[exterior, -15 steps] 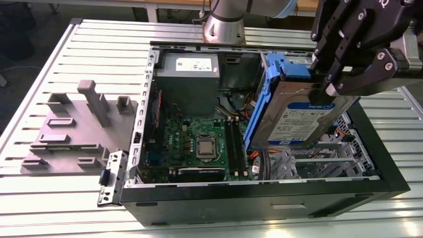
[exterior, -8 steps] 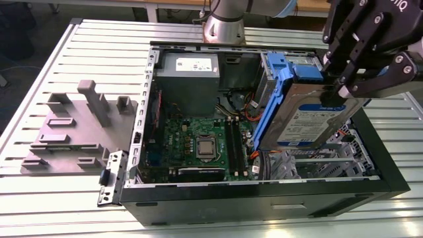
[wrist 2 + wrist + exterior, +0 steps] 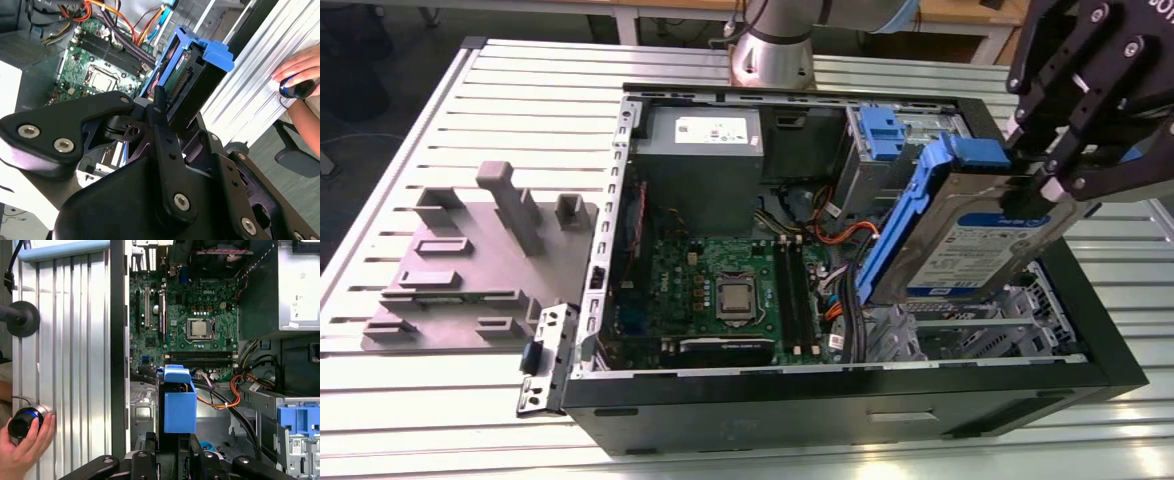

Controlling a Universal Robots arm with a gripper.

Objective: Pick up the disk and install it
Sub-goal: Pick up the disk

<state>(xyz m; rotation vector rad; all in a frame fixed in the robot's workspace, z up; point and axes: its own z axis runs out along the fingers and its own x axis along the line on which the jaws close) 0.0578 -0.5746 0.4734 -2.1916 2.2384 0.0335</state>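
The disk is a silver drive with a white-and-blue label and blue carrier rails. It hangs tilted, on end, above the right side of the open computer case. My gripper is shut on its upper end, near the blue tab. In the second wrist view the black fingers clamp the disk across its connector end. In the first wrist view the disk's blue carrier stands edge-on just beyond the gripper, over the case floor beside the motherboard.
Inside the case are a grey power-supply box, the green motherboard, orange and black cables and a metal drive cage with a blue latch. A grey fixture lies on the slatted table at the exterior view's left. A person's hand rests beside the case.
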